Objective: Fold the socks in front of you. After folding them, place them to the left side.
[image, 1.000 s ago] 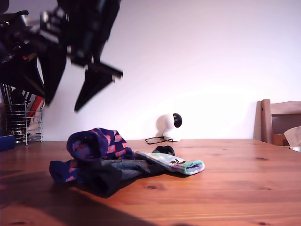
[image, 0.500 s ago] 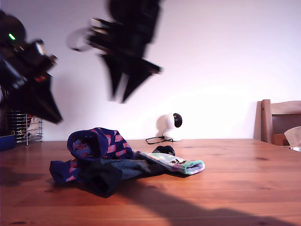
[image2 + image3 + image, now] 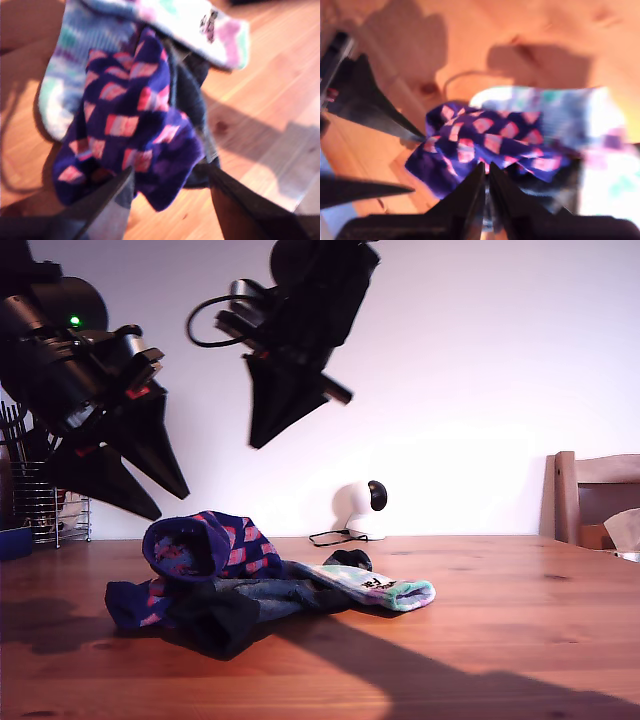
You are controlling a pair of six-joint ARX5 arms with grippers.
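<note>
Socks on a wooden table [image 3: 500, 640], both arms raised above them. Over the last second both arms swing in from the exterior view's upper left. My first gripper [image 3: 172, 505] now hangs low, just above the pile's end toward the exterior view's left, while my second gripper [image 3: 255, 445] sits higher, above the pile's middle.

The first gripper's fingers stand apart and hold nothing. The second gripper's fingers are pressed together, also on nothing. The first wrist view looks between open jaws straight at the patterned sock.

The pile has not shifted. The navy sock [image 3: 205, 545] with pink blocks humps on top. The dark grey sock [image 3: 225, 620] lies under it. The pastel sock [image 3: 385, 590] trails toward the exterior view's right. All three overlap near the table's middle.

Judgement: this is an approach to the first pick. No fold is made, and nothing is set aside.

Container: a wire rack [image 3: 45, 505] stands at the exterior view's far left, well apart from the socks. It holds dark upright items too shadowed to identify.
</note>
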